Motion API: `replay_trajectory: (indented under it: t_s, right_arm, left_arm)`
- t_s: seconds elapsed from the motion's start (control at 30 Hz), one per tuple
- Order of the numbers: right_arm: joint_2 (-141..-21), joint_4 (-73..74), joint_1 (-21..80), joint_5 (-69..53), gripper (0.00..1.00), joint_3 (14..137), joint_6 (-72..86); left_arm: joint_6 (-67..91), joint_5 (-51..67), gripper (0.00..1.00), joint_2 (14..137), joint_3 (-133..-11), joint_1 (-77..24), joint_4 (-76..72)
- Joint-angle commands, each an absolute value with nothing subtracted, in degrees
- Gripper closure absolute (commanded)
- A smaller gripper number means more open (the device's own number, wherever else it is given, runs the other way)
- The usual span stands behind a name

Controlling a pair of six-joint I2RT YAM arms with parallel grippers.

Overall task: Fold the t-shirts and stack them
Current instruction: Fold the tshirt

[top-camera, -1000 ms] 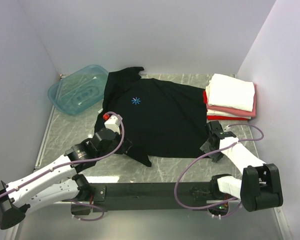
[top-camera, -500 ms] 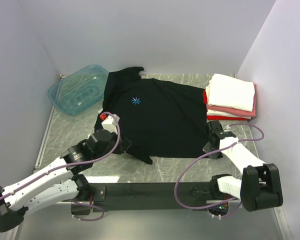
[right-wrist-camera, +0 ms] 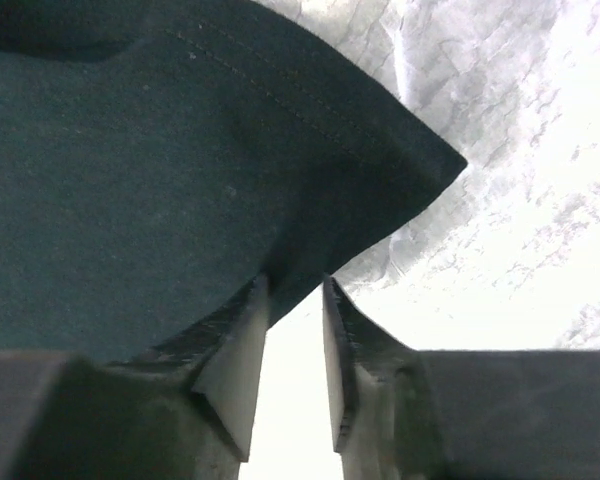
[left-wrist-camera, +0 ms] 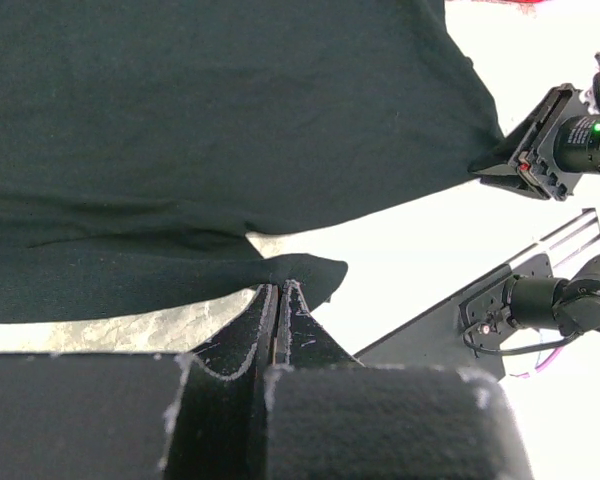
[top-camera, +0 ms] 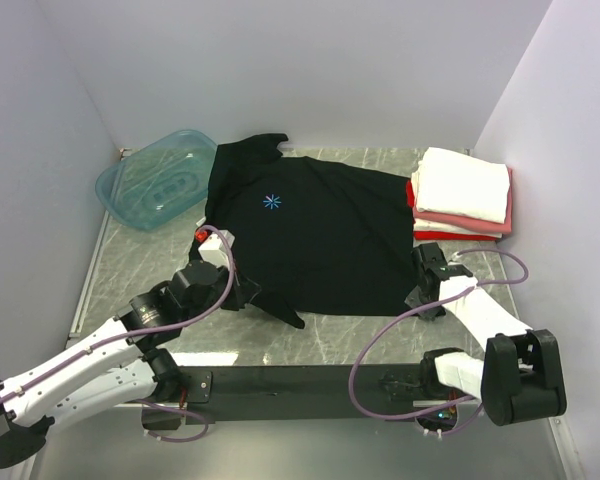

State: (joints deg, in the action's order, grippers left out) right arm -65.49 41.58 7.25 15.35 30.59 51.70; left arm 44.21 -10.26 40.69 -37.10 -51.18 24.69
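Because the black t-shirt (top-camera: 320,235) is limp, light cloth that sags and slides instead of holding a shape, I judge it needs lifting by two matched points along the near hem, each pinched deep enough that the fabric cannot creep out. It lies spread on the marble tabletop (top-camera: 330,345), blue starburst mark (top-camera: 272,202) up, between the teal tub (top-camera: 155,180) and the stack of folded shirts (top-camera: 462,195), white over pink over red. My left hand (left-wrist-camera: 278,290) is closed tight, its tips at the edge of the near-left fold; whether any cloth is caught between them I cannot tell. My right hand (right-wrist-camera: 295,285) stands partly open at the near-right corner, the hem across its tips but not clamped. I would grip inside the stitching, not at the very point.
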Motion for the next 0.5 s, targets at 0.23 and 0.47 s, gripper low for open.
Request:
replay_trajectory:
  t_s: [0.23, 0.47]
  right_arm:
    - [-66.0, 38.85, 7.3, 11.44, 0.52, 30.06, 52.03]
    - [-65.57, 36.04, 7.38, 8.96, 0.5, 27.95, 52.21]
  left_arm:
    - [44.03, -8.53, 0.99, 40.25, -37.27, -51.15, 22.76]
    - [44.03, -8.44, 0.99, 39.9, -37.18, -51.42, 22.85]
